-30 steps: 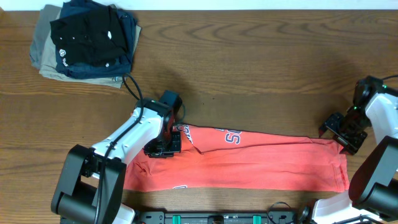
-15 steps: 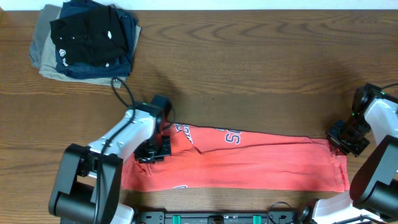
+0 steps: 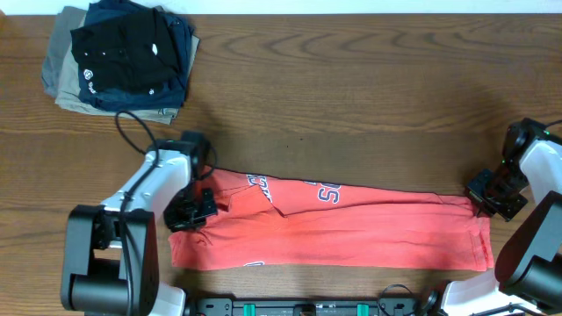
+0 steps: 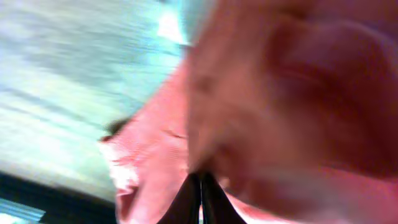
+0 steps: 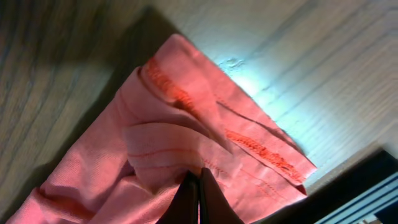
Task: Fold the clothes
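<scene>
Dark brown wood-grain table (image 3: 351, 105) is filling nearly the whole overhead frame. A pale strip (image 3: 351, 5) is running along the top edge. Light is glaring off the tabletop, upper right of the right wrist view.

Finding: a robotics laboratory workstation. Grounds: 2 white-and-black robot arms, the left arm (image 3: 145, 184) and the right arm (image 3: 537, 165), stand at the near edge of a wood-grain bench (image 3: 351, 105) beside a black rail (image 3: 290, 307). A black cable (image 3: 132, 123) loops loose. A T-shirt (image 3: 351, 235) and folded garments (image 3: 118, 57) lie on the bench.
</scene>
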Available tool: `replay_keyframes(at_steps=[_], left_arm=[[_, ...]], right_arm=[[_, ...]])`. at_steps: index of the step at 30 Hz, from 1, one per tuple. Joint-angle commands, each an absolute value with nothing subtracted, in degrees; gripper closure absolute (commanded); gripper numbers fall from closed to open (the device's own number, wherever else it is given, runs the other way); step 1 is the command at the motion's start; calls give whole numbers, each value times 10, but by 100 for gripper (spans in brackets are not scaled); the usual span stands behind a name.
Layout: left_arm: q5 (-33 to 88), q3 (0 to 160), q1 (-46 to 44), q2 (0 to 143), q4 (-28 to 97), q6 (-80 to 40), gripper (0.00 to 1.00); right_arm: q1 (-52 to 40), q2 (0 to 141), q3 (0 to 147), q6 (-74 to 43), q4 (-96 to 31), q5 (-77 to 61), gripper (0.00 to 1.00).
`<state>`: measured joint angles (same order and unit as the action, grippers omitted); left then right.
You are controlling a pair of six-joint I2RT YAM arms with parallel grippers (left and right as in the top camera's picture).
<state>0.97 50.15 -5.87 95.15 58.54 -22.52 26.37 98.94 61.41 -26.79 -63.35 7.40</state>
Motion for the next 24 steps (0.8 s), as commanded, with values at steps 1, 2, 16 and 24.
replay_keyframes(at_steps=[1,2,16,24], left_arm=[[-25,501,-26,951,595,-227,94],[-25,502,-17,950,597,-226,94],[-26,549,31,879,651,-226,94],[77,549,-29,731,634,-180,94]], right_arm=[[279,977,640,-289,-647,99,99],[280,977,644,-296,-654,105,99],[275,977,657,-295,-696,73,1],[236,977,657,-238,-685,-3,15]])
